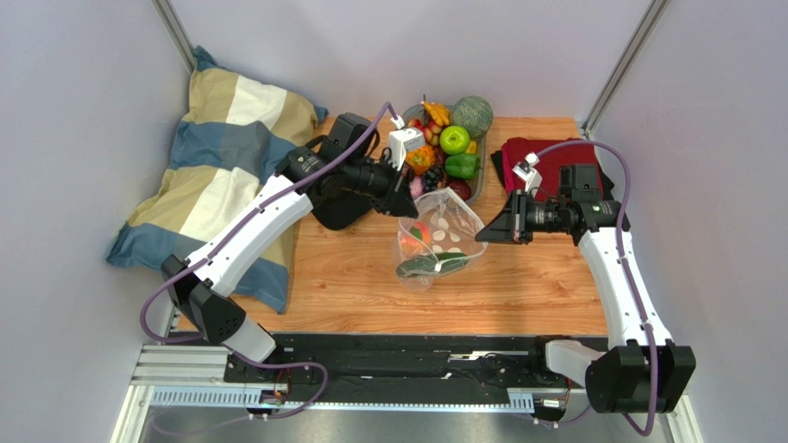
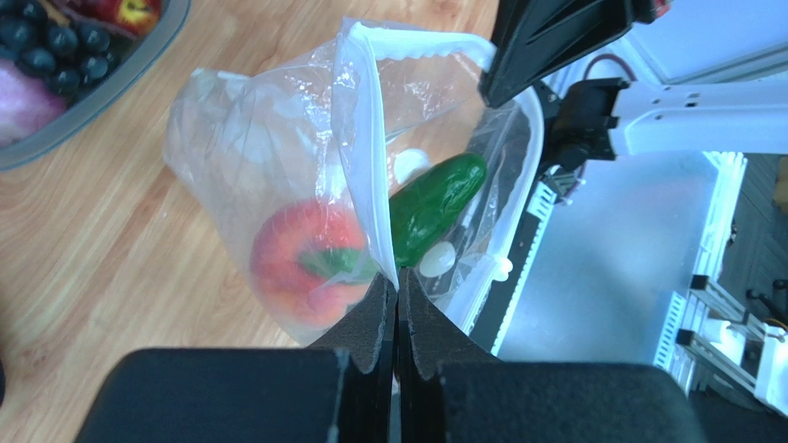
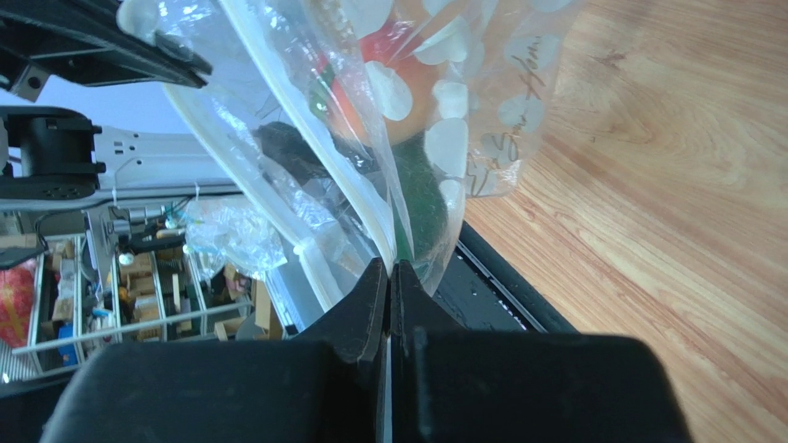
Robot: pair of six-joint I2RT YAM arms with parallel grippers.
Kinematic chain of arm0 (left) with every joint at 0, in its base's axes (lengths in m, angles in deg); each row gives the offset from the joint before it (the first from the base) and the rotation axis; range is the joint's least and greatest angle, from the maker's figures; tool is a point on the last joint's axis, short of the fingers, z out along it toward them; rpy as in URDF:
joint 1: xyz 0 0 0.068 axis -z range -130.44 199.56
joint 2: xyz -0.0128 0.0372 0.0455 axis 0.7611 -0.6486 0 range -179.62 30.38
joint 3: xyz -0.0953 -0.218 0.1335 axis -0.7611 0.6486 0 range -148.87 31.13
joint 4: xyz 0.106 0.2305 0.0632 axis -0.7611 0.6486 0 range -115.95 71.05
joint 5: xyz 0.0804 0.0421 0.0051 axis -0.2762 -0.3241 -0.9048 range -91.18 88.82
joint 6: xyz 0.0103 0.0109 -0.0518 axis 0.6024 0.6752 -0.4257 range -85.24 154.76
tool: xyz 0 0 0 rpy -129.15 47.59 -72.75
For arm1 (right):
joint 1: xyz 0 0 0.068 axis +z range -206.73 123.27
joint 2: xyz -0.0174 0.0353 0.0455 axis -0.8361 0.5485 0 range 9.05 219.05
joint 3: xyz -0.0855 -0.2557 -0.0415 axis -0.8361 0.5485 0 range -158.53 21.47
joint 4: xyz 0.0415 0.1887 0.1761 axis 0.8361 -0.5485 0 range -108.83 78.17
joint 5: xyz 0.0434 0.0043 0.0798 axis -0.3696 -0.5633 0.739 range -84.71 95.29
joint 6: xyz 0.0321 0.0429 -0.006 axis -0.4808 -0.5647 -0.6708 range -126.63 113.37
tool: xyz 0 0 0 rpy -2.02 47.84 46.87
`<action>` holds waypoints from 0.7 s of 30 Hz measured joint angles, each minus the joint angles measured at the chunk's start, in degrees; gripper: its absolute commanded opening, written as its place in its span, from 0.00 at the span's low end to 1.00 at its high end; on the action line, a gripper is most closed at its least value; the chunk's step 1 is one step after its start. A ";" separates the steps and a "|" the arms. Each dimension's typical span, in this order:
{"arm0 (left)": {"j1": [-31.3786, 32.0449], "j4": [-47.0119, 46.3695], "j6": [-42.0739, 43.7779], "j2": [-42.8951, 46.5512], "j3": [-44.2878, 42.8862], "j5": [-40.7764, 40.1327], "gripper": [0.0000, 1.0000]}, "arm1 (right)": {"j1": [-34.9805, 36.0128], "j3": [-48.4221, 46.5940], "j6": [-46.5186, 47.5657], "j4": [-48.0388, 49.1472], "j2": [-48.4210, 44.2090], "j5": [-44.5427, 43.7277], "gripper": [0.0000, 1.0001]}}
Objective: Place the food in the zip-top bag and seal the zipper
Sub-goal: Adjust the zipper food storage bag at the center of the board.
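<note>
The clear dotted zip-top bag [image 1: 437,242] hangs stretched between my two grippers above the wooden table. Inside it lie a red fruit [image 2: 310,263] and a green cucumber [image 2: 435,208]. My left gripper [image 2: 398,288] is shut part-way along one side of the whitish zipper [image 2: 365,166]. My right gripper [image 3: 392,268] is shut part-way along the opposite side of the mouth edge, where the zipper [image 3: 351,198] runs away from its jaws. From above, the left gripper [image 1: 408,207] pinches the left side of the bag's mouth and the right gripper [image 1: 482,236] its right side. The mouth between them still gapes.
A grey tray [image 1: 474,189] of toy fruit and vegetables stands just behind the bag. A striped pillow [image 1: 217,175] lies at the left. A red cloth [image 1: 555,161] sits at the back right, and a black object [image 1: 338,212] lies under the left arm.
</note>
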 measured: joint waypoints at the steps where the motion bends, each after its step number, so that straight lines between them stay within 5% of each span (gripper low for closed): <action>1: 0.15 0.55 -0.09 -0.42 -1.25 0.26 0.00 | -0.59 0.00 -0.20 -0.59 -0.79 -0.15 0.00; 12: 2.05 -1.55 -1.77 -17.46 -10.88 -4.17 0.23 | -13.68 0.35 1.05 -5.51 3.34 -18.14 0.00; 15: 2.56 -1.97 -1.18 -20.04 -11.39 -5.75 0.53 | -13.90 0.96 2.40 -6.16 4.52 -22.95 0.00; 16: 2.62 -2.16 -0.83 -20.39 -11.63 -6.16 0.71 | -14.19 1.07 2.84 -6.60 5.25 -24.48 0.00; 19: 2.60 -4.50 0.46 -20.70 -12.59 -8.72 0.97 | -14.95 1.09 3.98 -7.02 7.34 -26.93 0.00; 21: 1.88 -8.20 1.16 -20.68 -13.40 -10.43 0.99 | -15.26 1.09 4.44 -7.23 8.57 -28.17 0.00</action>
